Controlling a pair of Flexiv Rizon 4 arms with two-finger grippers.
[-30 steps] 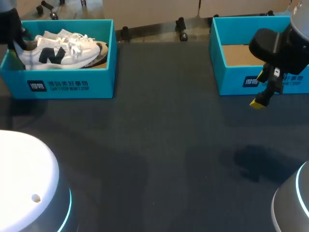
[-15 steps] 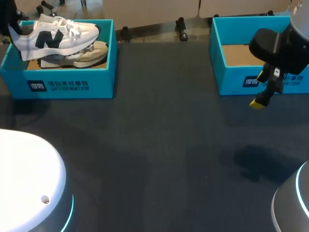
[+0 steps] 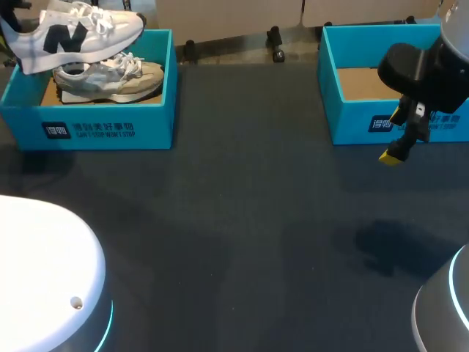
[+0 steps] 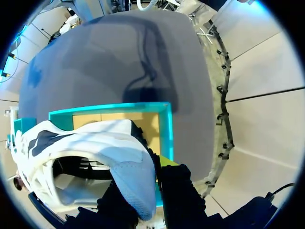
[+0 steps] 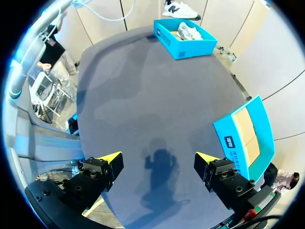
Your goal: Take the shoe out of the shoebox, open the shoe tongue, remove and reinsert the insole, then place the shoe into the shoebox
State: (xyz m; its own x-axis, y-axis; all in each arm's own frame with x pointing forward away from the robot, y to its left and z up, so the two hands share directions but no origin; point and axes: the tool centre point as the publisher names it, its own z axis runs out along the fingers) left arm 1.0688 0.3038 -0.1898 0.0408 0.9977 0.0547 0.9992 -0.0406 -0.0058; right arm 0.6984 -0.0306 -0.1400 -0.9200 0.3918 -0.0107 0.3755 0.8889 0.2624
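Two shoes, two blue shoeboxes and two grippers are counted on the desk (image 3: 242, 242). The white shoe (image 3: 77, 33), marked with a dark letter on its side and threaded with white laces, is held in the air just above the left shoebox (image 3: 110, 128) at the desk's far left corner. A second shoe (image 3: 110, 79), beige and grey, is seen lying inside that box. In the right shoebox (image 3: 366, 121), at the far right corner, only a cardboard floor is shown; part of the box is covered by the right arm.

The left gripper (image 4: 145, 183) is clamped on the white shoe's heel. One of its fingers is largely hidden behind the heel, and in the head view it is cut off at the edge. The right gripper (image 5: 157, 162) is held with its fingers wide apart over bare desk, just in front of the right shoebox. Both of its yellow tips can be made out in the head view.
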